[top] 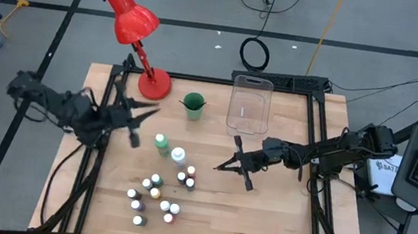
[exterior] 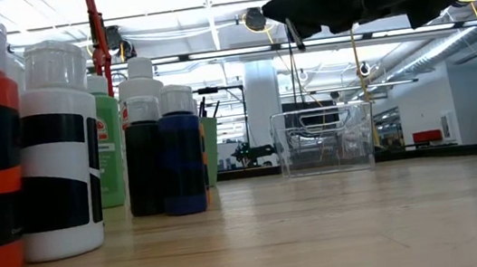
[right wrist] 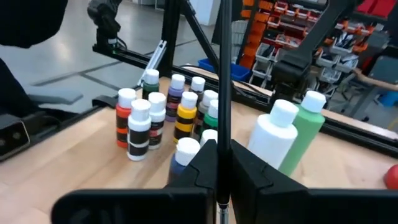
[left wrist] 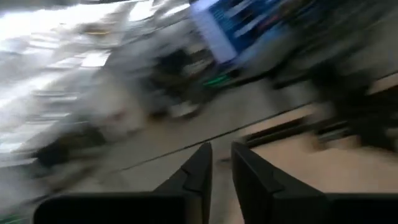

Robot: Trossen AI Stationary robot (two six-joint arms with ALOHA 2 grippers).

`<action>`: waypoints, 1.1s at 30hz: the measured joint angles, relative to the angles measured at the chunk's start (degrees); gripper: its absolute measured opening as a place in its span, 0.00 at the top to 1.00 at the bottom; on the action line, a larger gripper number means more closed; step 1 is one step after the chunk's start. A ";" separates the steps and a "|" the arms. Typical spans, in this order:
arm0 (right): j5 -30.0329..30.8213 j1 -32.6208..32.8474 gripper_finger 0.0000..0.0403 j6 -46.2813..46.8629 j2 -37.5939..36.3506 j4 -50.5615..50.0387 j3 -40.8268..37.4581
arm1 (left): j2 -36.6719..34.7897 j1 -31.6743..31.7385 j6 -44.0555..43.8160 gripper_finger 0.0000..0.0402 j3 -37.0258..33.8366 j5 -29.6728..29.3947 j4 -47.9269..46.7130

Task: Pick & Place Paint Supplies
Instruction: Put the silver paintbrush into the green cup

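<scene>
1. Right tool (top: 228, 166), just right of the desk's (top: 275, 229) middle, hangs above the surface with its fingers pinched together on a thin dark-handled brush (right wrist: 224, 74); in the right wrist view the handle runs straight up from between the fingers.
2. Left tool (top: 148, 112) hovers at about 9 o'clock, near the red lamp's (top: 136, 24) base. Its fingers sit a narrow gap apart and hold nothing that shows.
3. Left to do, by my reading: nearly everything. The tiny white-capped bottles (top: 155, 194) cluster at about 7 to 8 o'clock, all standing on the wood.
4. The taller green bottle (top: 162, 144) and white bottle (top: 178, 157) stand side by side just above that cluster, untouched.
5. The clear bin (top: 249, 106) at 12 o'clock looks empty; no bottle shows inside it from above or across the desk.
6. The green cup (top: 193, 105) sits left of the bin, with dark stems rising from it, likely brushes.
7. So one brush is in transit; I judge the task barely begun.
</scene>
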 joint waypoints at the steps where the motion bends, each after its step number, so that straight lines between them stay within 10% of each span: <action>1: 0.02 -0.29 0.98 -0.65 0.00 0.03 0.00 | -1.26 2.66 -5.25 0.87 0.00 8.19 -4.28; 6: 0.18 -2.92 0.98 -2.83 0.02 0.46 0.00 | -0.19 14.07 -20.81 0.94 -2.94 35.95 -10.14; 15: -0.20 -3.70 0.98 -6.31 0.05 2.60 0.00 | 13.71 16.98 -13.80 0.92 -15.82 59.35 25.18; 23: 0.08 -1.58 0.98 -10.43 3.81 8.86 -0.03 | 30.45 18.07 -17.05 0.62 -15.49 59.99 47.81; 33: 7.65 -1.49 0.98 -10.46 5.71 10.40 0.00 | 40.15 18.33 -17.45 0.30 -7.46 60.12 47.11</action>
